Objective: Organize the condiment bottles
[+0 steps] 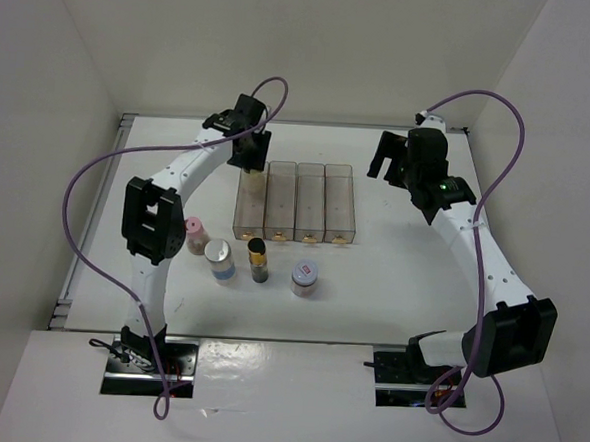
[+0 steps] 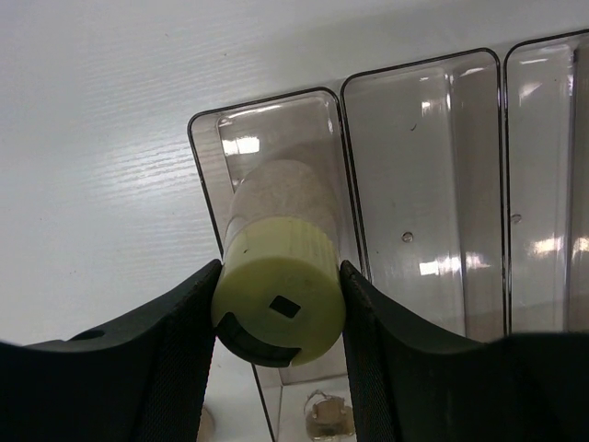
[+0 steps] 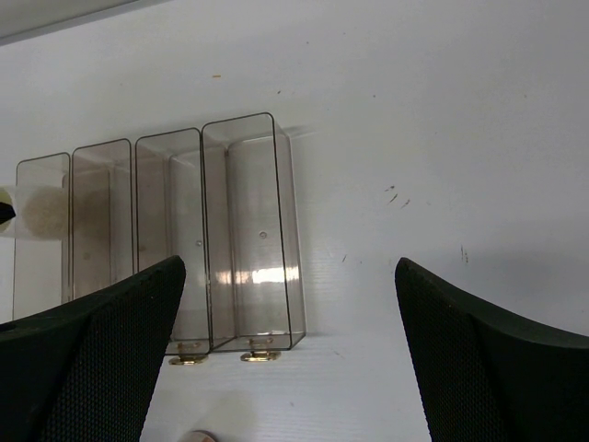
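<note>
My left gripper (image 1: 251, 150) is shut on the jar with the yellow-green lid (image 2: 281, 299), its fingers (image 2: 179, 350) pressing both sides of the lid. The jar's pale body points into the far end of the leftmost clear bin (image 2: 204, 175). On the table in front of the bins stand the pink-lid jar (image 1: 194, 230), the white-lid jar with a blue label (image 1: 219, 261), the dark bottle with a gold band (image 1: 258, 259) and the silver-grey-lid jar (image 1: 305, 277). My right gripper (image 1: 389, 159) is open and empty, to the right of the bins and above the table.
Four clear rectangular bins (image 1: 296, 203) stand side by side at the table's middle, gold clasps at their near ends. In the right wrist view the rightmost bin (image 3: 253, 221) lies ahead of the open gripper (image 3: 290, 276). White walls enclose the table.
</note>
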You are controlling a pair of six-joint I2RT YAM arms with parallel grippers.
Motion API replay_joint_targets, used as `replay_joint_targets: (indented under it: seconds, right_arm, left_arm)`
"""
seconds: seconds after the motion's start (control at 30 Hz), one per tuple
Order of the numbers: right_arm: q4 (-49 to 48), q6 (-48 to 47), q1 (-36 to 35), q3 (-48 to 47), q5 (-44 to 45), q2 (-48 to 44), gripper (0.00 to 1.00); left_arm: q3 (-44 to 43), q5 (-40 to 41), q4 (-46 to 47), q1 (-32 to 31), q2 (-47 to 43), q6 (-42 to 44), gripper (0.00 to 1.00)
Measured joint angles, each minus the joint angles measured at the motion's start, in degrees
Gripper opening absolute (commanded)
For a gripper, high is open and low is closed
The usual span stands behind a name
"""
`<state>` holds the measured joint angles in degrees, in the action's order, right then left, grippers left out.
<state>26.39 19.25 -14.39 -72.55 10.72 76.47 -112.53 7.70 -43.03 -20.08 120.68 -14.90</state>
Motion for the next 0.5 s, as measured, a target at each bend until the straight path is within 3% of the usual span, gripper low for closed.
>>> replay_joint_targets:
  seconds: [0.27,0.5]
  right_arm:
    - [0.0,0.0,0.0,0.0,0.0,0.0,0.99]
    - [0.0,0.0,0.0,0.0,-0.1,0.0,0.99]
  left_arm:
    - [-0.2,0.9,0.1,0.0,2.4,-0.1,0.58]
    - [-0.2,1.0,0.6,0.0,2.8,-0.1,0.81]
